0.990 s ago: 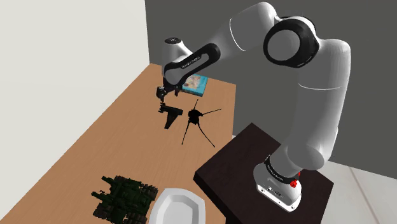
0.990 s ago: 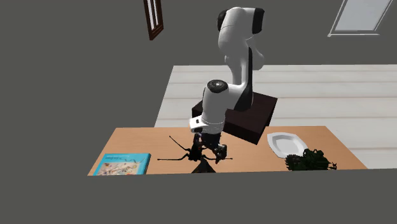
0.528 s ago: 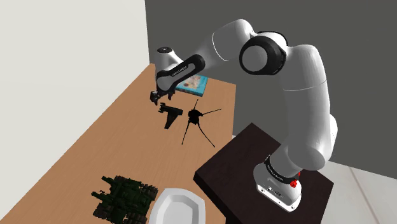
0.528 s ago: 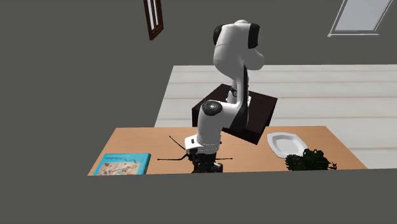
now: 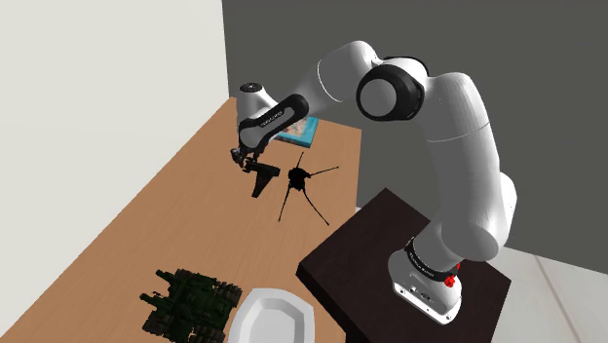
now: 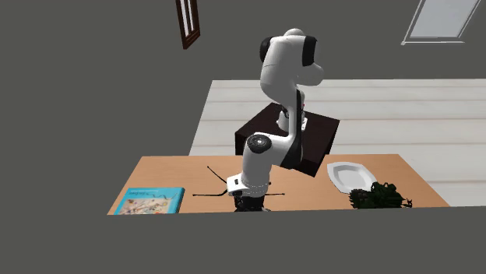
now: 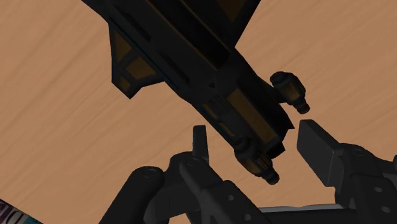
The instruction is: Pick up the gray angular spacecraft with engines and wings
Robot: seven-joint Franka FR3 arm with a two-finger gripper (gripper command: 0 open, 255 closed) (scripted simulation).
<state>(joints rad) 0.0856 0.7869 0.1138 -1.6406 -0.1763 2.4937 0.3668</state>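
While apart, fingers [image 7: 318, 151] astride the engine end of the dark spacecraft [image 7: 191, 63]

Shoulder view looks down beside the stand [image 5: 346, 255]; the second faces it across the table [image 6: 311, 192] — wrist view close.

spacecraft [image 7: 203, 70]: near-black hull; dull orange-brown panels and engine tips.
counter [image 5: 146, 224]: warm tan, faint wood grain.
jaws: flat black all over.
arm [image 5: 468, 146]: white shells, dark joint rings; red dot at base.
stand [image 5: 341, 263]: very dark brown.
book [image 6: 148, 200]: teal cover with a pale mottled picture.
spindly model [image 5: 299, 180], 3 o'clock of spacecraft in the shoulder view: solid black.
tank model [image 5: 187, 297], 7 o'clock of spacecraft: dark green, blotched.
plate [image 5: 273, 317]: plain white.
walls: one white, one mid grey.
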